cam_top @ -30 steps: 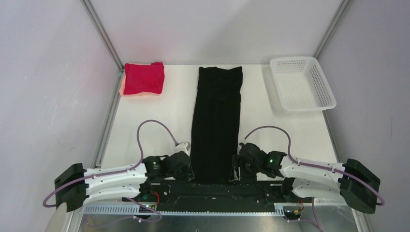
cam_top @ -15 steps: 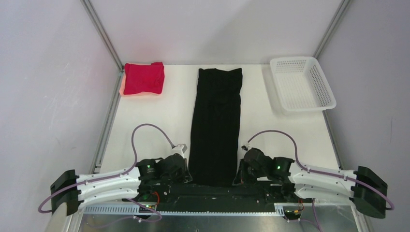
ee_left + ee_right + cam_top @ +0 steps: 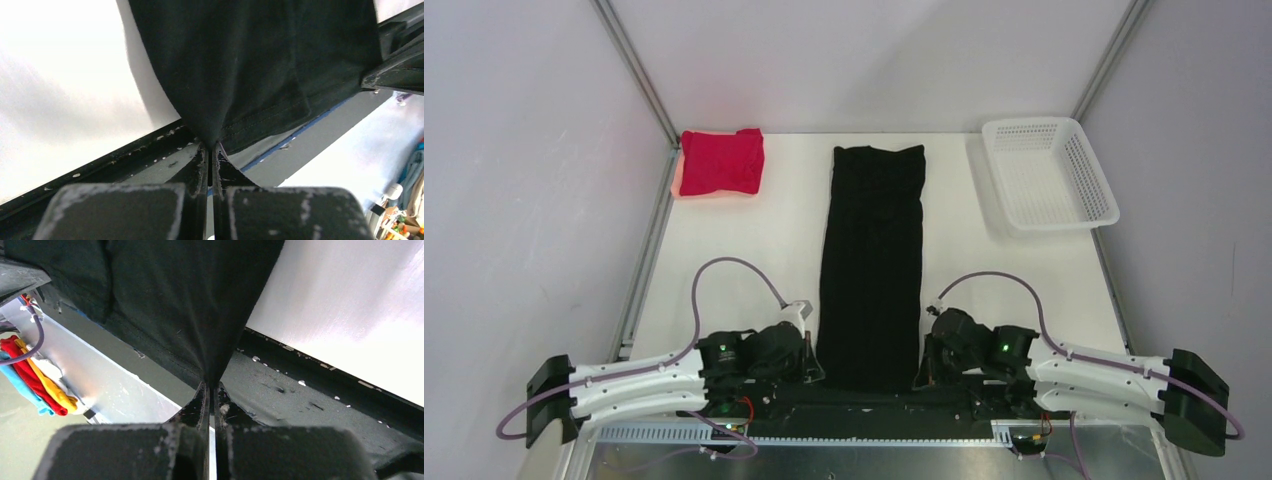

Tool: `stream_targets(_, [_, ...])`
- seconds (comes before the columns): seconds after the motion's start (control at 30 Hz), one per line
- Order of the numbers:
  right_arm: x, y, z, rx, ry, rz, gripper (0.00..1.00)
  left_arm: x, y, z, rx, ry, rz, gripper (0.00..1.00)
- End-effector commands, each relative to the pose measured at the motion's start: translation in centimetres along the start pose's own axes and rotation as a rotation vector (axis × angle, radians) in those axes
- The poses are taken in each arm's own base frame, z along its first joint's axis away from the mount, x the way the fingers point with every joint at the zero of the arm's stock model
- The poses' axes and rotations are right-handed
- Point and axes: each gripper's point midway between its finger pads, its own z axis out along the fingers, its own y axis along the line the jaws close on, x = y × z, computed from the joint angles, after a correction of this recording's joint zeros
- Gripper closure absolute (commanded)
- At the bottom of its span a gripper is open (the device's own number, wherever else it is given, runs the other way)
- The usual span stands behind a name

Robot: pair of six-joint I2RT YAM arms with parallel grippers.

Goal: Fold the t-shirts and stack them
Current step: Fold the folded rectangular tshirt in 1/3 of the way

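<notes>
The black t-shirt (image 3: pixel 871 262) lies as a long narrow strip down the middle of the white table, its near hem at the table's front edge. My left gripper (image 3: pixel 812 372) is shut on the shirt's near left corner; in the left wrist view the black cloth (image 3: pixel 235 65) runs up from the pinched fingertips (image 3: pixel 210 148). My right gripper (image 3: pixel 921 376) is shut on the near right corner, and the cloth (image 3: pixel 185 300) rises from its closed tips (image 3: pixel 210 386). The red t-shirt (image 3: pixel 721 161) sits folded at the far left corner.
A white mesh basket (image 3: pixel 1049 172) stands at the far right. Metal frame posts run along both sides of the table. A black rail (image 3: pixel 874 400) crosses the near edge between the arm bases.
Both grippers have closed on the near corners of the black shirt. Both arms are still at the near edge.
</notes>
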Motion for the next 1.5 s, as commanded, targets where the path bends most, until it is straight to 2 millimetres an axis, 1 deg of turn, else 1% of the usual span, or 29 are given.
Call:
stream_targets(0.0, [-2.9, 2.3, -2.2, -0.035, -0.112, -0.063, 1.0, -3.8, -3.0, -1.4, 0.032, -0.136, 0.051, 1.0])
stream_targets(0.03, [-4.0, 2.6, -2.5, -0.049, -0.142, -0.069, 1.0, -4.4, -3.0, -1.3, 0.009, -0.154, 0.066, 1.0])
stream_targets(0.07, [-4.7, 3.3, -2.9, -0.068, -0.163, -0.075, 1.0, -6.0, -3.4, -1.7, -0.008, -0.213, 0.082, 1.0])
stream_targets(0.1, [-5.9, 3.5, -3.2, -0.081, -0.185, -0.079, 1.0, -6.6, -3.3, -1.5, -0.034, -0.227, 0.088, 1.0])
stream_targets(0.17, [-8.0, 4.4, -3.9, -0.109, -0.229, -0.095, 1.0, -9.1, -3.5, -1.8, -0.074, -0.29, 0.094, 1.0])
stream_targets(0.2, [-9.4, 5.0, -4.6, -0.126, -0.256, -0.086, 1.0, -10.9, -3.7, -2.3, -0.09, -0.332, 0.089, 1.0])
stream_targets(0.23, [-10.3, 5.1, -4.5, -0.116, -0.263, -0.109, 1.0, -11.7, -3.6, -2.2, -0.108, -0.344, 0.085, 1.0])
stream_targets(0.3, [-13.3, 6.4, -5.6, -0.124, -0.322, -0.125, 1.0, -15.4, -3.9, -3.0, -0.14, -0.419, 0.068, 1.0])
stream_targets(0.33, [-14.9, 6.6, -6.0, -0.123, -0.366, -0.122, 1.0, -16.4, -3.7, -2.7, -0.163, -0.424, 0.086, 1.0])
stream_targets(0.37, [-16.4, 7.1, -6.2, -0.115, -0.388, -0.133, 1.0, -18.2, -4.3, -3.3, -0.162, -0.453, 0.075, 1.0])
stream_targets(0.4, [-18.0, 6.7, -6.0, -0.095, -0.411, -0.125, 1.0, -18.9, -3.9, -2.8, -0.193, -0.447, 0.098, 1.0])
stream_targets(0.43, [-19.3, 7.4, -6.6, -0.106, -0.438, -0.127, 1.0, -20.8, -4.4, -3.4, -0.192, -0.481, 0.084, 1.0])
stream_targets(0.47, [-20.8, 7.2, -6.5, -0.102, -0.457, -0.115, 1.0, -21.4, -4.0, -2.7, -0.221, -0.465, 0.108, 1.0])
stream_targets(0.5, [-22.4, 7.3, -7.1, -0.108, -0.49, -0.103, 1.0, -23.3, -4.4, -3.3, -0.22, -0.491, 0.106, 1.0])
stream_targets(0.53, [-23.4, 7.2, -6.6, -0.106, -0.488, -0.102, 1.0, -24.0, -4.1, -2.6, -0.241, -0.477, 0.106, 1.0])
stream_targets(0.57, [-24.9, 7.3, -7.2, -0.108, -0.514, -0.093, 1.0, -25.9, -4.5, -3.3, -0.236, -0.502, 0.104, 1.0])
stream_targets(0.6, [-25.7, 6.9, -6.6, -0.093, -0.506, -0.09, 1.0, -26.5, -4.0, -2.5, -0.26, -0.485, 0.103, 1.0])
stream_targets(0.63, [-26.9, 7.1, -7.2, -0.099, -0.525, -0.086, 1.0, -28.0, -4.1, -2.9, -0.266, -0.504, 0.103, 1.0])
stream_targets(0.67, [-27.6, 6.5, -6.5, -0.081, -0.515, -0.077, 1.0, -28.5, -3.5, -2.2, -0.285, -0.484, 0.102, 1.0])
stream_targets(0.7, [-28.7, 6.5, -7.0, -0.08, -0.534, -0.07, 1.0, -29.8, -3.5, -2.5, -0.284, -0.497, 0.096, 1.0])
stream_targets(0.73, [-29.4, 6.0, -6.5, -0.069, -0.53, -0.067, 1.0, -30.1, -2.9, -1.6, -0.298, -0.472, 0.092, 1.0])
stream_targets(0.77, [-30.3, 6.0, -6.9, -0.07, -0.544, -0.061, 1.0, -31.3, -3.1, -1.8, -0.286, -0.479, 0.09, 1.0])
stream_targets(0.87, [-32.5, 5.3, -6.8, -0.06, -0.561, -0.056, 1.0, -32.9, -2.3, -0.2, -0.302, -0.445, 0.095, 1.0])
stream_targets(0.9, [-33.2, 5.0, -7.1, -0.06, -0.57, -0.049, 1.0, -34.1, -2.8, -0.5, -0.285, -0.456, 0.104, 1.0])
stream_targets(0.93, [-33.9, 4.9, -7.0, -0.061, -0.576, -0.056, 1.0, -34.1, -2.3, 0.6, -0.284, -0.423, 0.103, 1.0])
stream_targets(1.2, [-38.0, 3.0, -6.1, -0.057, -0.565, -0.019, 1.0, -38.8, -1.7, 3.1, -0.258, -0.399, 0.1, 1.0])
stream_targets(1.3, [-39.0, 2.3, -5.1, -0.064, -0.547, -0.005, 1.0, -38.9, -0.9, 4.8, -0.24, -0.355, 0.089, 1.0])
stream_targets(1.4, [-39.9, 2.0, -4.4, -0.07, -0.531, 0.003, 1.0, -39.1, -0.1, 5.6, -0.237, -0.336, 0.067, 1.0])
stream_targets(1.47, [-40.4, 1.1, -3.5, -0.064, -0.521, 0.028, 0.98, -39.1, 0.6, 6.5, -0.242, -0.316, 0.052, 0.95])
